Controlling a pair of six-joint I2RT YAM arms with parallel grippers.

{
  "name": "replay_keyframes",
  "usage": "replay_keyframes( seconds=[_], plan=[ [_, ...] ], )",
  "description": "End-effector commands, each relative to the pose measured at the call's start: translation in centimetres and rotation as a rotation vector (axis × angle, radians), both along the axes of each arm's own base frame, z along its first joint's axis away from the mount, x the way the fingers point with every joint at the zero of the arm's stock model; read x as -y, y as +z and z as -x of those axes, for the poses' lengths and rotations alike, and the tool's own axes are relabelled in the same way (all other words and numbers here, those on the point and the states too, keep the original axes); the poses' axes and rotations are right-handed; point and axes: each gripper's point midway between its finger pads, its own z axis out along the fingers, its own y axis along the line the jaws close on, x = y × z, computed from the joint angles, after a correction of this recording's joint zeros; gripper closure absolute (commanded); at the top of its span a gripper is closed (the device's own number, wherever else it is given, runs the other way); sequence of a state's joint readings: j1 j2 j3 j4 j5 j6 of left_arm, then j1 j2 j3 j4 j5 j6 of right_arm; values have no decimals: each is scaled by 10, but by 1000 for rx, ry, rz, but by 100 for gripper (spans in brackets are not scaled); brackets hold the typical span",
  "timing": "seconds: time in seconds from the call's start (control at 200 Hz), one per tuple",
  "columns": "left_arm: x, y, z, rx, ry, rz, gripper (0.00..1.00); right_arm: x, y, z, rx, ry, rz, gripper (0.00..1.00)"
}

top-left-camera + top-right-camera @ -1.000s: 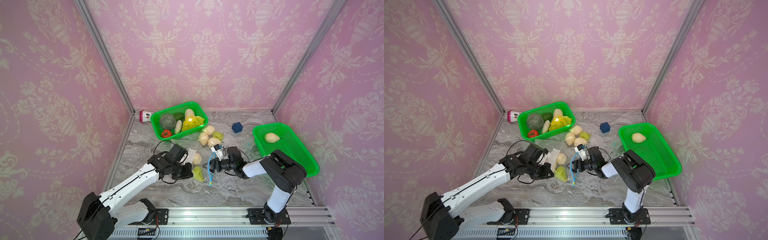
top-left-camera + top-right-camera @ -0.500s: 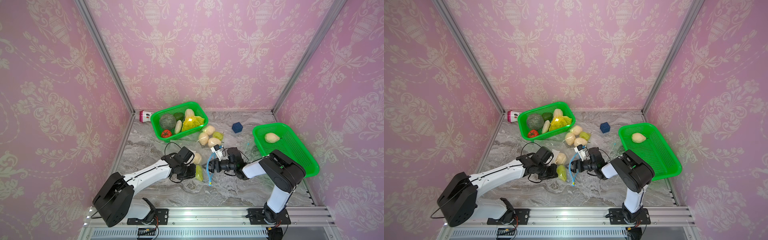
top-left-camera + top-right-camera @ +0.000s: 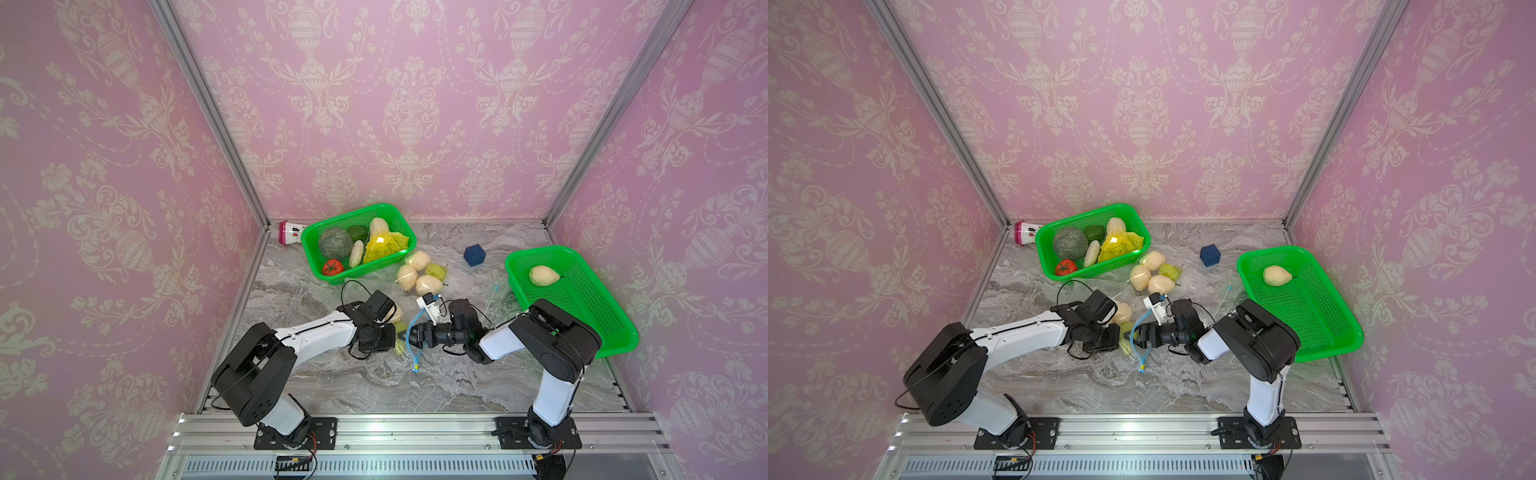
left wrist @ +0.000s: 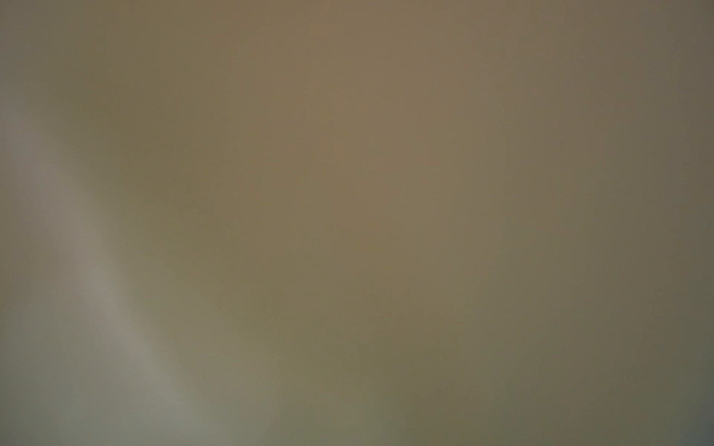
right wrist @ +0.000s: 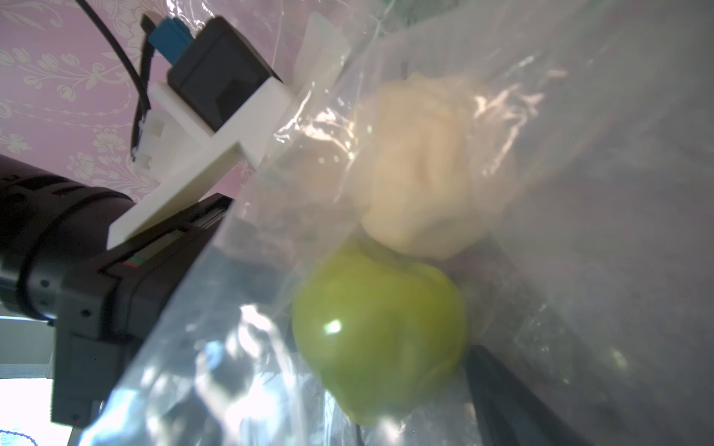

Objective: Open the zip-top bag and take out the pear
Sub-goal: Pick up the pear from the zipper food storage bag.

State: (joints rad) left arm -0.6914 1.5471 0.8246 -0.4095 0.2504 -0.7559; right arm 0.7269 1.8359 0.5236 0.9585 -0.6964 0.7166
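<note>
A clear zip-top bag (image 3: 409,353) with a blue zip strip (image 3: 1136,336) lies mid-table between both grippers. Inside it are a pale pear (image 3: 395,313) (image 5: 425,162) and a green pear (image 3: 400,330) (image 5: 378,332). My left gripper (image 3: 388,336) (image 3: 1115,336) is shut at the bag's left edge, and the plastic runs taut from it in the right wrist view. My right gripper (image 3: 417,334) (image 3: 1142,334) faces it, open, at the bag's mouth, with the green pear just ahead of its dark finger (image 5: 510,394). The left wrist view is a plain blur.
A green basket (image 3: 316,266) of vegetables stands at the back left, with a pink-capped bottle (image 3: 289,232) to its left. Loose pears (image 3: 415,274) in plastic lie behind the grippers. A blue cube (image 3: 474,254) sits further back. The green tray (image 3: 582,299) at right holds one pale pear (image 3: 542,275).
My left arm has swung its elbow in and forward, and its gripper has slid slightly right against the bag. The right arm has moved slightly left.
</note>
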Motion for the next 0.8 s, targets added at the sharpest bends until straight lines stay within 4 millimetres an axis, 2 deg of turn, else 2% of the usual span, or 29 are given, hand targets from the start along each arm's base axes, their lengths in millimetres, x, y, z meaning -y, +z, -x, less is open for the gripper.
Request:
replay_keyframes(
  seconds=[0.0,0.165,0.31,0.56,0.665,0.795],
  plan=[
    [14,3,-16,53,-22,22,100,4,-8,-10,-35,-101,8,10],
    [17,-3,-17,47,-26,26,100,10,-11,-29,-82,-264,7,13],
    [18,-8,-17,38,-27,28,100,9,-13,-38,-101,-338,14,16],
    [20,-14,-19,32,-28,26,100,-6,-15,-30,-135,-303,5,25],
    [18,-17,-20,31,-24,15,100,3,-19,-29,-122,-321,55,34],
    [14,-17,-19,32,-20,-11,100,28,-15,-33,-98,-379,103,39]
  ],
)
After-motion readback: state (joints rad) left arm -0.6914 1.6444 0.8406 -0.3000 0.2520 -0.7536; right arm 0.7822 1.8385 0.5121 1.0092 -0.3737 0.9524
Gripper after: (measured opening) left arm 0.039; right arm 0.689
